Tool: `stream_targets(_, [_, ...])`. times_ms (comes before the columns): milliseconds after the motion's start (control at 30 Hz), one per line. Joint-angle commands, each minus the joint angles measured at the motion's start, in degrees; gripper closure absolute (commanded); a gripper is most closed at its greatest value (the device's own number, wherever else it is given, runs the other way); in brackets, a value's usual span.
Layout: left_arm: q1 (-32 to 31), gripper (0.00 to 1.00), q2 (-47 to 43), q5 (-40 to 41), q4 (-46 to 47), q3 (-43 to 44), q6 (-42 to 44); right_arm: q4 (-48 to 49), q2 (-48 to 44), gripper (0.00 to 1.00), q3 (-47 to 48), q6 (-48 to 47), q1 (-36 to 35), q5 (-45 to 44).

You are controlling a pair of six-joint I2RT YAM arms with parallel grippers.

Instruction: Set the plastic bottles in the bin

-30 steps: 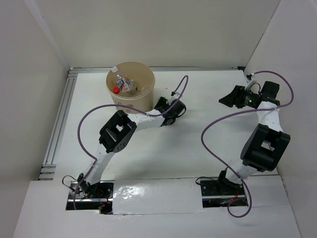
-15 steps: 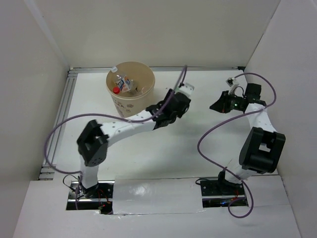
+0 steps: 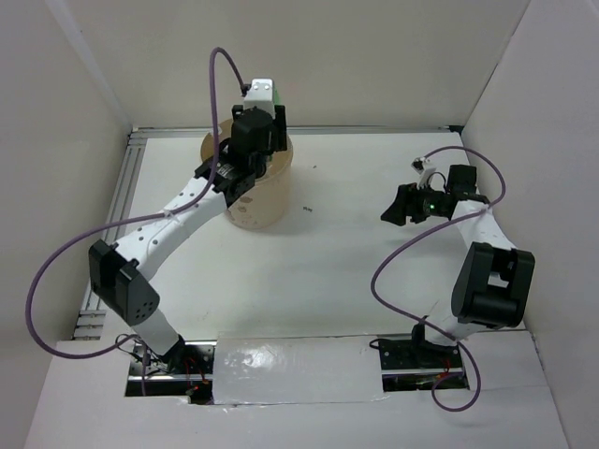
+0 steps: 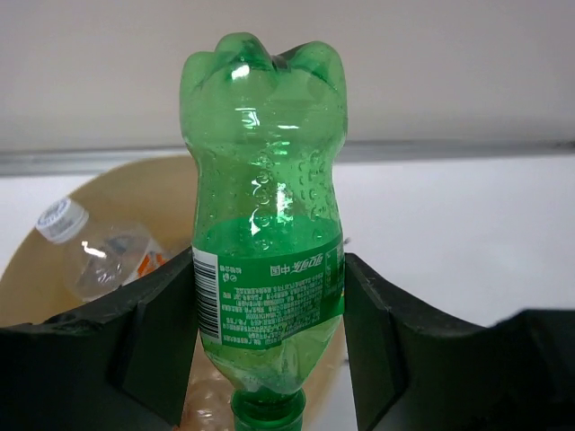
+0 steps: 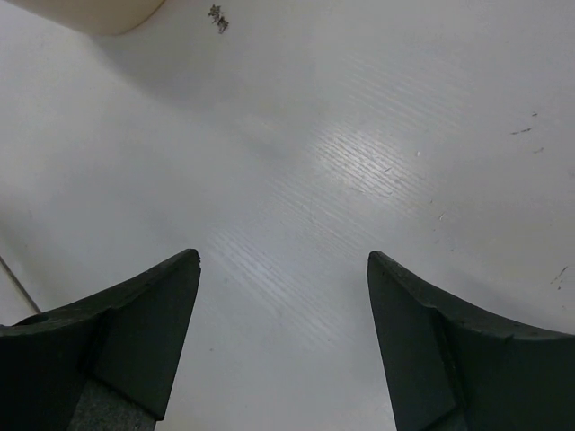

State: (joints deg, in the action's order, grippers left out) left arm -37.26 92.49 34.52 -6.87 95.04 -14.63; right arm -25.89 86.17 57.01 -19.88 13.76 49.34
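The left arm (image 3: 173, 213) stretches far forward from its base, elbow out to the left and wrist raised. Its hand (image 4: 269, 328) is clamped on a green bottle (image 4: 262, 180), with one finger pressed against each side of the label. The right arm (image 3: 489, 281) is folded up close to its base with the forearm turned leftward, and its hand (image 5: 283, 259) tilts downward, fingers spread wide and empty.

White table (image 3: 318, 281), faint scratches, small dark speck (image 3: 306, 208) toward back of middle. Aluminium rail (image 3: 110, 234) along left edge, second rail (image 3: 393, 129) along back edge. Plain off-white walls (image 3: 309, 56) left, back, right. Shiny silver strip (image 3: 290, 360) on near ledge
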Motion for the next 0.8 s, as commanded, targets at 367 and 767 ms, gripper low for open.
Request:
stream_targets(367, [1.0, 0.0, -2.2, -6.1, -1.0, 0.3, 1.9, 0.4, -9.3, 0.0, -1.8, -1.7, -0.8, -4.4])
stream_targets(767, [2.4, 0.0, -34.9, -26.9, 5.3, -36.1, -6.7, 10.8, -27.1, 0.0, -8.7, 9.1, 0.3, -34.2])
